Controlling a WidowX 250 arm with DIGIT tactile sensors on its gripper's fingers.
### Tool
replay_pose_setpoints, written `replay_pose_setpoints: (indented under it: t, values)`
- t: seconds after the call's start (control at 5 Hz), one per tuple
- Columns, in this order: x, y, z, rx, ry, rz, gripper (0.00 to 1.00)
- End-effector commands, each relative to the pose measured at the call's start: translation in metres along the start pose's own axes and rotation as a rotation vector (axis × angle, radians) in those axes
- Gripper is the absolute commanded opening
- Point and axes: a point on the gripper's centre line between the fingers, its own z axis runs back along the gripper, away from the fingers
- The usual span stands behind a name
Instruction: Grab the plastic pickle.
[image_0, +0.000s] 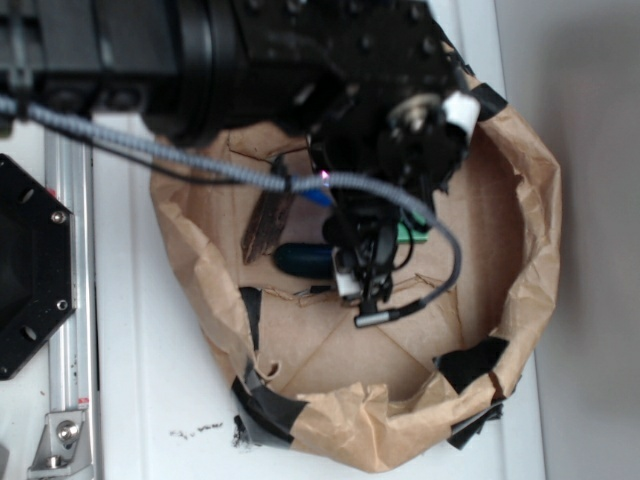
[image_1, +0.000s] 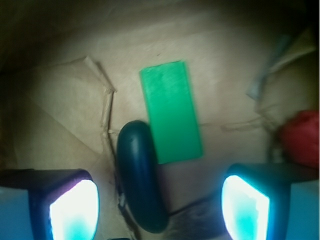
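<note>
The plastic pickle (image_1: 141, 176) is dark green, glossy and sausage-shaped. It lies on the brown paper floor between my fingers, nearer the left one. In the exterior view it (image_0: 303, 260) lies just left of my gripper (image_0: 362, 285). My gripper (image_1: 160, 207) is open, with its glowing pads (image_1: 75, 210) on either side of the pickle and apart from it. A lighter green flat block (image_1: 171, 111) lies beside the pickle, touching its upper end.
A crumpled brown paper wall (image_0: 530, 210) rings the work area. A brown bark-like wood piece (image_0: 268, 222) lies left of the pickle. A red object (image_1: 301, 138) sits at the back. A black mount (image_0: 30, 265) stands on the white table at the left.
</note>
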Motion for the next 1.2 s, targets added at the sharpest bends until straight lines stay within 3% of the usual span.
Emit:
replay_pose_setpoints:
  t: [0.0,0.2,0.4,0.6,0.8,1.0]
  values:
    - [-0.005,-0.017,-0.04,0.052,-0.009,-0.065,1.0]
    - [-0.023,-0.017,-0.06,0.051,0.019,-0.087,1.0]
    - [-0.037,-0.018,-0.063,0.061,0.021,-0.071,0.0]
    - [-0.039,-0.013,-0.043,0.081,-0.036,-0.079,0.0]
    - [-0.028,-0.002,0.007,0.073,-0.14,-0.134,0.0]
    - [-0.023,0.004,0.055,0.063,-0.195,-0.139,0.0]
